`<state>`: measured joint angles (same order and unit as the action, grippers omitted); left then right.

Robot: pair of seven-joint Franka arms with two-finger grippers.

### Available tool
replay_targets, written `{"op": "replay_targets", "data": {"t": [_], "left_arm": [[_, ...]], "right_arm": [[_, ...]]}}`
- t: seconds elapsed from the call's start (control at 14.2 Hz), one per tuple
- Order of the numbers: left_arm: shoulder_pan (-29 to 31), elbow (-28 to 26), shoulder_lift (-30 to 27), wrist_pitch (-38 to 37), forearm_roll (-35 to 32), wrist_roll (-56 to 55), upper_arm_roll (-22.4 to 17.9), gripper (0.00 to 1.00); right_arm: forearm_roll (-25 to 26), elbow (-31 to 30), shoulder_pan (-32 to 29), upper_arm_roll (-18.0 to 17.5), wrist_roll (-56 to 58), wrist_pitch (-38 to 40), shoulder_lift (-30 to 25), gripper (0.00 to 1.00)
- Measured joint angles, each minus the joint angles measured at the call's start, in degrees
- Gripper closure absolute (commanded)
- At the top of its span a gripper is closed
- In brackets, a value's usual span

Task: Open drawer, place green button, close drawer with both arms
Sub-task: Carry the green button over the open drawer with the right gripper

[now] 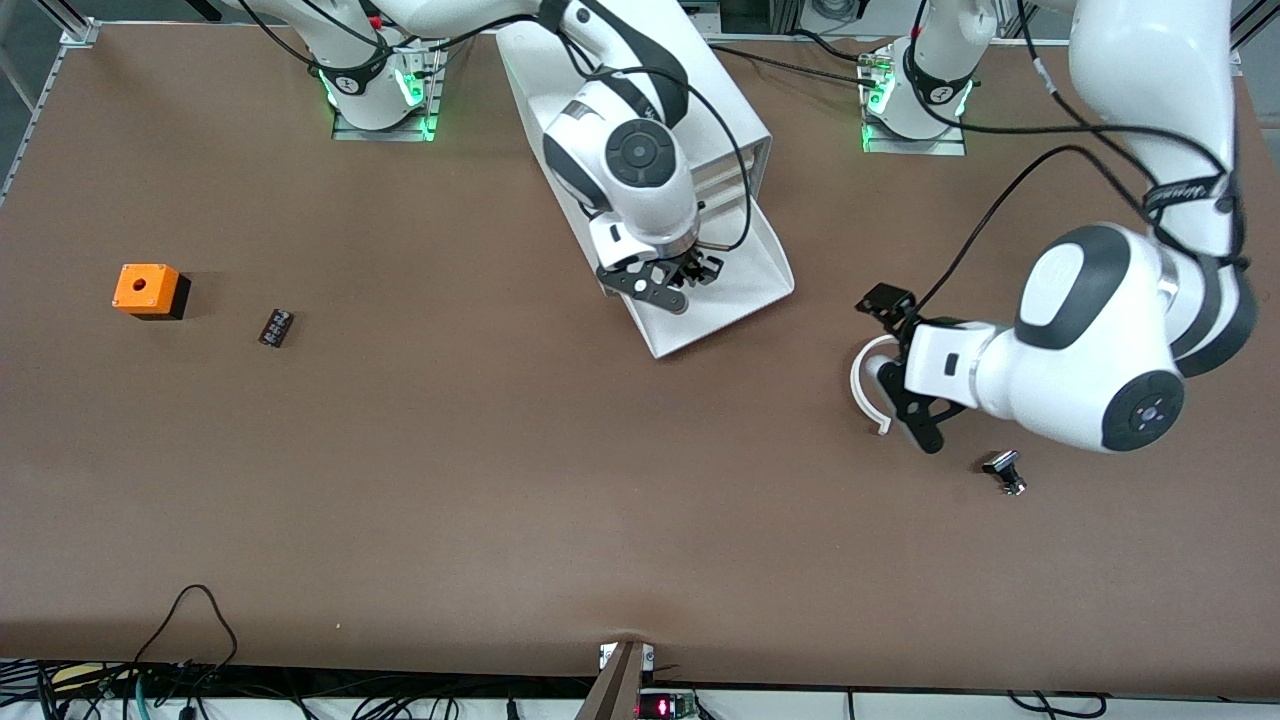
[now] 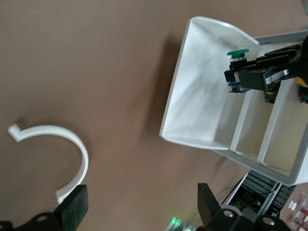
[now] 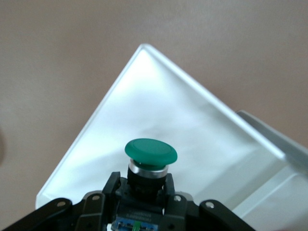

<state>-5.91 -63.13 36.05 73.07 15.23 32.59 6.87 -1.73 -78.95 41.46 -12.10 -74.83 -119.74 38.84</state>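
Note:
The cabinet's bottom drawer (image 1: 745,275) is pulled open toward the front camera. It also shows in the left wrist view (image 2: 202,96) and the right wrist view (image 3: 159,110). My right gripper (image 1: 690,270) hangs over the open drawer, shut on the button (image 3: 150,152), green cap up and blue end between the fingers. The left wrist view shows the same button (image 2: 237,54) in that gripper (image 2: 250,77) over the drawer. My left gripper (image 1: 895,370) is open and empty, high over the table beside the drawer toward the left arm's end; its own view (image 2: 139,207) shows bare table between the fingers.
The white cabinet (image 1: 740,130) stands mid-table near the bases. A white curved plastic piece (image 1: 860,385) lies by my left gripper (image 2: 72,144). A small silver-and-black part (image 1: 1006,472) lies nearer the front camera. An orange cube (image 1: 148,290) and a small black part (image 1: 276,327) lie toward the right arm's end.

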Motion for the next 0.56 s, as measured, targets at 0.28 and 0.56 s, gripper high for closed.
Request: {"op": "replay_targets", "data": {"t": [0.28, 0.56], "left_arm": [[0.98, 0.03, -4.43, -1.41, -6.32, -3.85, -2.1, 0.0], [1.16, -0.04, -7.49, -1.98, -11.6, -16.24, -2.35, 0.0]], "right_arm": [[2.03, 0.1, 2.09, 0.02, -4.38, -0.01, 2.3, 0.64], [2.09, 0.13, 2.83, 0.03, -5.54, -0.03, 3.55, 0.26]]}}
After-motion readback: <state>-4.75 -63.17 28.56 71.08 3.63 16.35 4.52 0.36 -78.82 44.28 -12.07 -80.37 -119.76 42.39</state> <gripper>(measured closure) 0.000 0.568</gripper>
